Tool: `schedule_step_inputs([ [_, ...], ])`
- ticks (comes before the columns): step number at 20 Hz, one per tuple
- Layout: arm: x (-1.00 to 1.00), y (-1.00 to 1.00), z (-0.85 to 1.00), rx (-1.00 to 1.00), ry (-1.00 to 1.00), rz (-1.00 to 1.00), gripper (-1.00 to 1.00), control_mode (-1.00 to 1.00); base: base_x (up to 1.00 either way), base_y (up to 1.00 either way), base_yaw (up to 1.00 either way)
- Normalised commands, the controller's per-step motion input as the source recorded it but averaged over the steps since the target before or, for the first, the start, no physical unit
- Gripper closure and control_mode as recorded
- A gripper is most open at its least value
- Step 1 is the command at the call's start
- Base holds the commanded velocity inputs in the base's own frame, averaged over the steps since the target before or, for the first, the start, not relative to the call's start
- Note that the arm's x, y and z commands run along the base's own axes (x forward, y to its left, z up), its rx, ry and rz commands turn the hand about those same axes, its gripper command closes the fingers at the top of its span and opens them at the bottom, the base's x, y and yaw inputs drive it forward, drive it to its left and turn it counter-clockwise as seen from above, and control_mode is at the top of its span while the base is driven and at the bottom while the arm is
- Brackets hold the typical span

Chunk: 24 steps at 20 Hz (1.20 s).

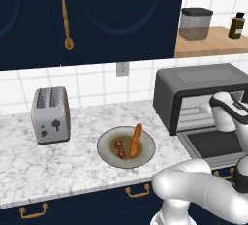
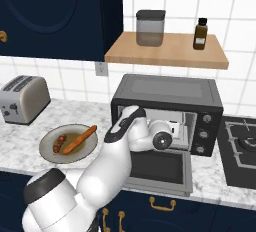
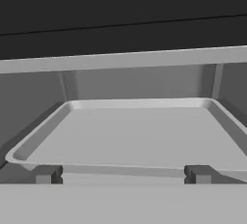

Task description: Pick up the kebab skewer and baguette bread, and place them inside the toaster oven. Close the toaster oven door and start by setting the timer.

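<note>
Kebab skewer (image 1: 119,149) and baguette bread (image 1: 135,140) lie side by side on a round plate (image 1: 105,142) on the marble desk (image 1: 72,163), between the silver toaster (image 1: 50,114) and the toaster oven (image 1: 198,89). Neither has been lifted. The toaster oven door (image 2: 156,167) hangs open and flat, and the hand view looks straight into the cavity at an empty grey tray (image 3: 130,131).

The jaws (image 3: 121,174) sit at the oven mouth, their two dark tips well apart with nothing between them, so they are spread and empty.

The skewer looks light and stiff but very thin; a pinch across the meat chunks near the middle should hold better than one on the bare stick, which could slip or roll. The baguette appears rigid and light, with a rounded crust that may turn under the jaws. Taking it across its width near mid-length would likely keep it level. The two lie close together, so a careless approach to one could nudge the other. The plate's raised rim may also crowd a low approach.
</note>
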Motion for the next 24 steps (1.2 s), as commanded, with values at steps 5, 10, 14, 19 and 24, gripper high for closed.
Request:
schedule_step_inputs([
  [5,0.33,0.0,0.0,0.0,0.01,-0.01,-1.0,-1.0,0.0,0.0,0.0],
  [10,0.07,0.0,-0.17,0.0,0.01,0.0,-1.0,-1.0,0.0,0.0,0.0],
  [14,0.04,-0.04,0.0,0.0,0.0,0.0,-1.0,-1.0,0.0,0.0,0.0],
  [19,0.13,-0.05,0.0,0.0,0.05,-0.01,-1.0,-1.0,0.0,0.0,0.0],
  [24,0.13,-0.04,0.0,0.0,0.1,0.0,-1.0,-1.0,0.0,0.0,0.0],
])
